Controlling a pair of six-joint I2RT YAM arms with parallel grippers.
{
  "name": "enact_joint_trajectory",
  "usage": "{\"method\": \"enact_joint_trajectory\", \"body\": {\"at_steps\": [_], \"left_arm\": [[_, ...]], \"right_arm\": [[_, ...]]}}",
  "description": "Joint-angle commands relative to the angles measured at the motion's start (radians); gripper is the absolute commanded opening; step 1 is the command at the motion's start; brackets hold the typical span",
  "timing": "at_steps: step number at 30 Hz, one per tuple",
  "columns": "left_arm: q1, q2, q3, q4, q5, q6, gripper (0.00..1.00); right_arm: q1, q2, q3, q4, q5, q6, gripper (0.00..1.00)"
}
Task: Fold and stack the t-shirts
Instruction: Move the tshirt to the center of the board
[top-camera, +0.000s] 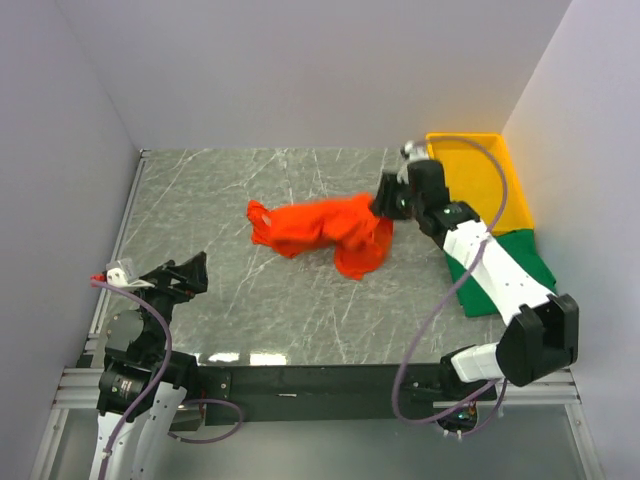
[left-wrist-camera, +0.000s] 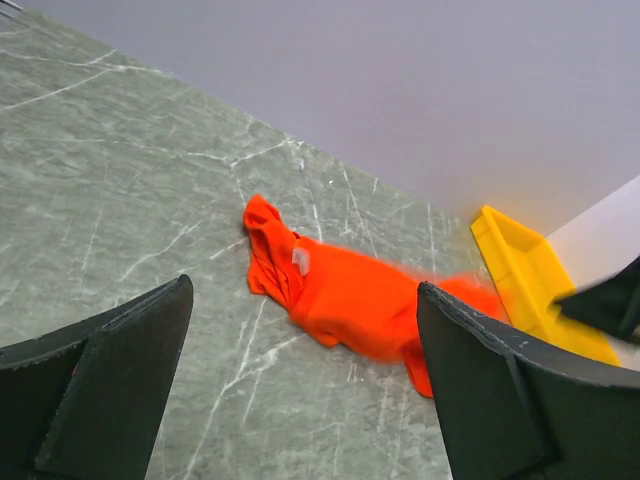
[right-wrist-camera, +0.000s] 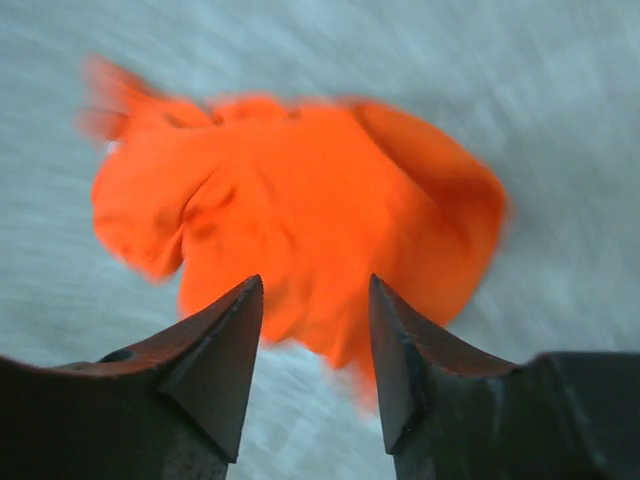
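Though blurred, orange-red shirt (right-wrist-camera: 300, 215) (edges unclear)

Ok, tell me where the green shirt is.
In the top view the green shirt lies on the right, by the yellow tray's near edge, partly under the right arm.

Bright, even light; orange shirt (right-wrist-camera: 300, 200) motion-blurred.

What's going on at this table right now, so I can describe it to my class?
Two robot arms are working on t-shirts. The right claw hangs at the edge of the crumpled orange-red shirt in the middle of the table, with its jaws apart and nothing held. The left claw sits wide open near the front left, clear of the cloth. The dark green shirt lies under the right arm, beside the yellow tray. Nothing is stacked yet.
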Motion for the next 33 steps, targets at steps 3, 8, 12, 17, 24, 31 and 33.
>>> {"method": "enact_joint_trajectory", "body": {"at_steps": [3,8,12,17,24,31,33], "left_arm": [[-0.002,0.044,-0.024,0.091,0.063,-0.04,1.0],[-0.002,0.2,-0.013,0.108,0.12,-0.07,0.99],[-0.002,0.32,0.004,0.158,0.171,-0.129,0.99],[-0.004,0.613,0.092,0.209,0.226,-0.222,0.95],[-0.128,1.041,0.263,0.163,0.242,-0.313,0.92],[-0.262,1.234,0.294,0.241,0.053,-0.504,0.84],[-0.294,1.256,0.281,0.269,0.007,-0.54,0.81]], "right_arm": [[-0.037,-0.098,-0.239,-0.008,0.097,0.021,0.57],[-0.002,-0.194,-0.354,-0.02,0.03,-0.024,0.59],[0.042,-0.239,-0.429,-0.018,-0.028,-0.024,0.59],[0.097,-0.286,-0.52,0.022,-0.053,-0.001,0.59],[0.133,-0.339,-0.604,0.085,-0.064,0.03,0.59],[0.134,-0.399,-0.664,0.112,-0.062,0.039,0.59],[0.134,-0.419,-0.681,0.12,-0.053,0.042,0.59]]}}
